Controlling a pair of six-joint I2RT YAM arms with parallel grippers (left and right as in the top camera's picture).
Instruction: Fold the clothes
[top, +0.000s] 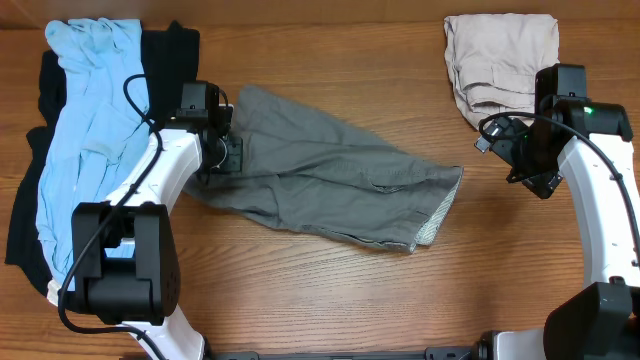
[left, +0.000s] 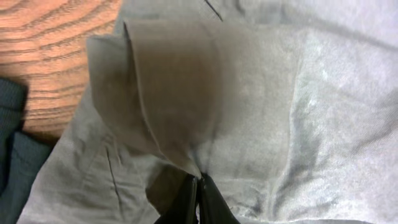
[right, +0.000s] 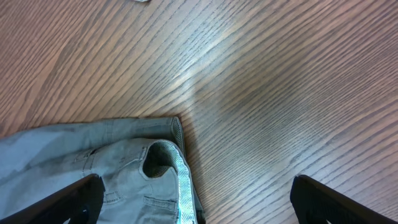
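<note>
Left end effector (left: 198, 188) pinches shorts (left: 298, 112); overhead hides this.

Soft, even light (left-wrist view slightly blurred)

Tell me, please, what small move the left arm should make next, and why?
Probably lift slightly and carry the pinched edge across the grey shorts. The left gripper is shut on a raised fold at their end, the rest lies spread on the table, and the right gripper hangs open, holding nothing.
</note>
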